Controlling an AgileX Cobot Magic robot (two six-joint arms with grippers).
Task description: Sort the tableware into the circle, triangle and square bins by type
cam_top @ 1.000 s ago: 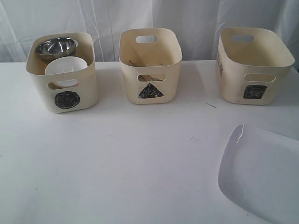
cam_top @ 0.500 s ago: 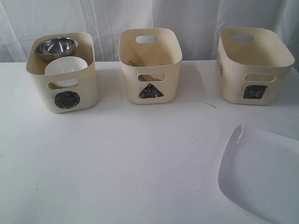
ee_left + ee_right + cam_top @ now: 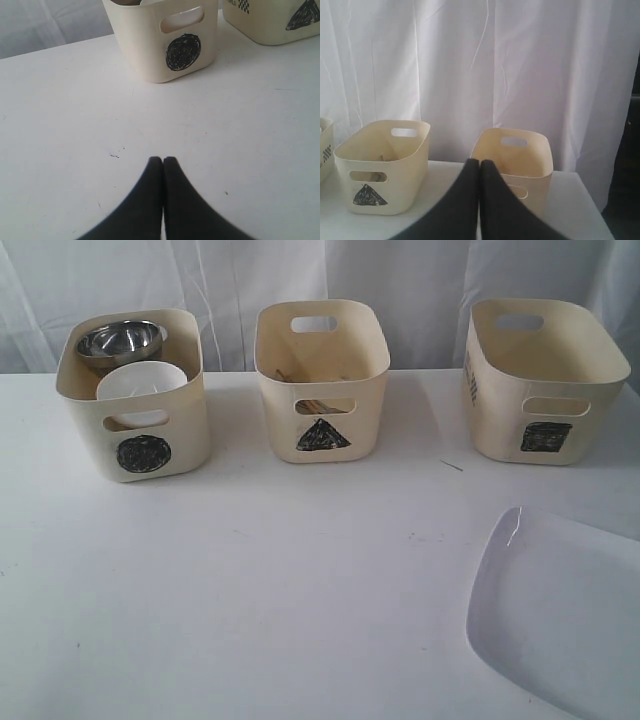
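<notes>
Closest to each wrist camera, we see the left hand and the right hand, each with its dark fingers pressed together and holding nothing. Just ahead of the left hand lies bare surface, then the circle bin, with the triangle bin beside it. Only the exterior view shows the large white plate, lying flat on the right arm's side, well short of the bins. Neither wrist view catches it, so we cannot say exactly which way it lies from the right hand, though we judge that hand the nearer one. The frame cuts the plate off, so we cannot tell its long axis. Farther off, straight ahead of the right hand, stands the square bin, where we judge the plate belongs. The exterior view alone shows the steel bowl and small white bowl inside the circle bin.
</notes>
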